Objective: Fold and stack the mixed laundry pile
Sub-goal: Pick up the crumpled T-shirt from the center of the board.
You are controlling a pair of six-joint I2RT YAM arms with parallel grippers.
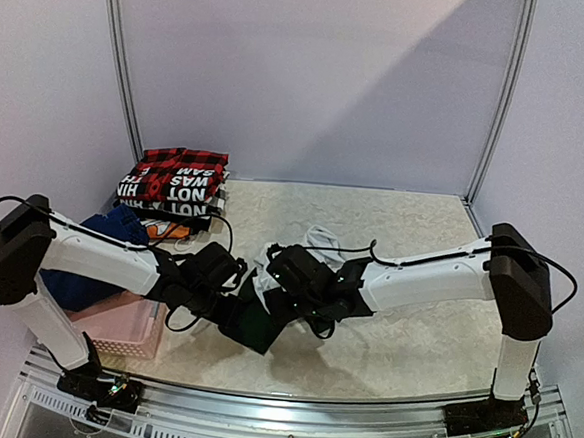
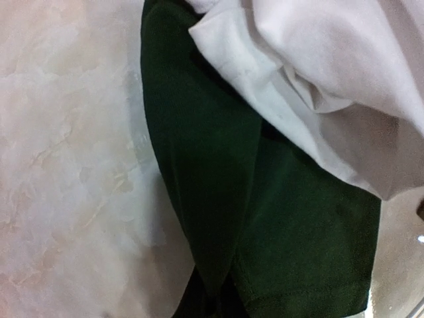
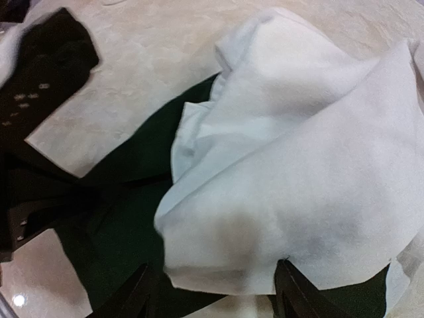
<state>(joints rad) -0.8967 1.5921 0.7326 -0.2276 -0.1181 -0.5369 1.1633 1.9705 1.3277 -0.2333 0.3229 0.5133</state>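
L hand (image 1: 246, 281) closed, R hand (image 3: 212, 265) spread — dark green garment (image 3: 298, 152) between

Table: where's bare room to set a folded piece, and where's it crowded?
Free: table back right, between the folded stack and the right arm; also front right, below that arm. Crowded: centre, dark green garment and white garment; left, pink basket.

I see a cream marble-patterned tabletop (image 1: 404, 337), a pale lilac back wall (image 1: 312, 80) at twelve o'clock, slim grey metal poles (image 1: 122, 67) at eleven and one, the wall darker toward one.
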